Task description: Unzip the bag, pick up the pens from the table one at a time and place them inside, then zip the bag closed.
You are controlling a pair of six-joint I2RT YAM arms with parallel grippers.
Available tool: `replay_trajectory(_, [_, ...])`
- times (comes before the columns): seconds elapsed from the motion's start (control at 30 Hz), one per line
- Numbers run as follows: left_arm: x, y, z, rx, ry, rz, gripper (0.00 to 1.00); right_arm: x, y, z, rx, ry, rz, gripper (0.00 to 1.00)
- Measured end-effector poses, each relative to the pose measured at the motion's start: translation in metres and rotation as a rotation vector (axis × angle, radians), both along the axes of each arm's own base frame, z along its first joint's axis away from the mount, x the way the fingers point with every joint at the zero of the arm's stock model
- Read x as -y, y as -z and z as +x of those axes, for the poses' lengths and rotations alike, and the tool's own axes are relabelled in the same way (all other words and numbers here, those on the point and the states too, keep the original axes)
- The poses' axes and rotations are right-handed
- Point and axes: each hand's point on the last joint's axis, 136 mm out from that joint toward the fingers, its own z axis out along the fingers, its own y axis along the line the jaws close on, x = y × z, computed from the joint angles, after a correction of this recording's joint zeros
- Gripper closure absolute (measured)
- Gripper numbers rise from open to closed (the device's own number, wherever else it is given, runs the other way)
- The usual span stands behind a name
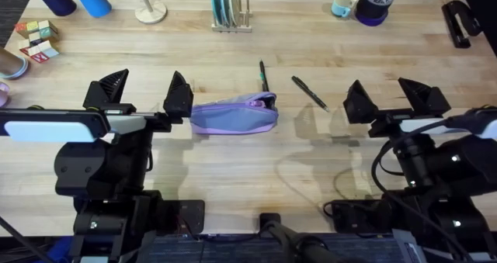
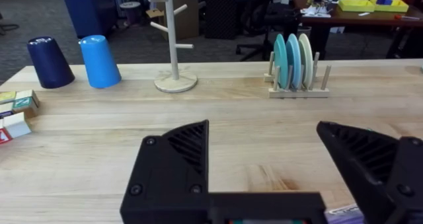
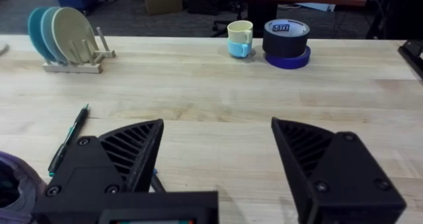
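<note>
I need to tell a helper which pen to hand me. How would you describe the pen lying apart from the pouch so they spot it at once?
On the wooden table, find the lavender pouch near the middle, between the two grippers. Just beyond its right end lie two dark pens. Yours is the slanted pen lying alone toward the right gripper; the other pen points straight at the pouch's open end.

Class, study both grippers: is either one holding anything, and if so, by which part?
Nothing is held. The left gripper and right gripper are both open and empty. The purple bag and the two pens lie on the table.
</note>
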Motion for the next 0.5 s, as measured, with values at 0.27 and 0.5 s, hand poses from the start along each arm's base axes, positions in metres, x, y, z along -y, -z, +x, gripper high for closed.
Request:
replay_trajectory(0.27, [-0.0001,0.0002,0.0000,-0.001,0.000,0.003,0.005,0.0000,0.0017,-0.0001,-0.007,0.000,0.000,0.005])
replay_trajectory(0.5, [0.0044,0.0007,-0.0001,-0.003,0.025,0.007,0.008,-0.0039,0.0011,-0.0003,-0.005,-0.023,-0.002,0.005])
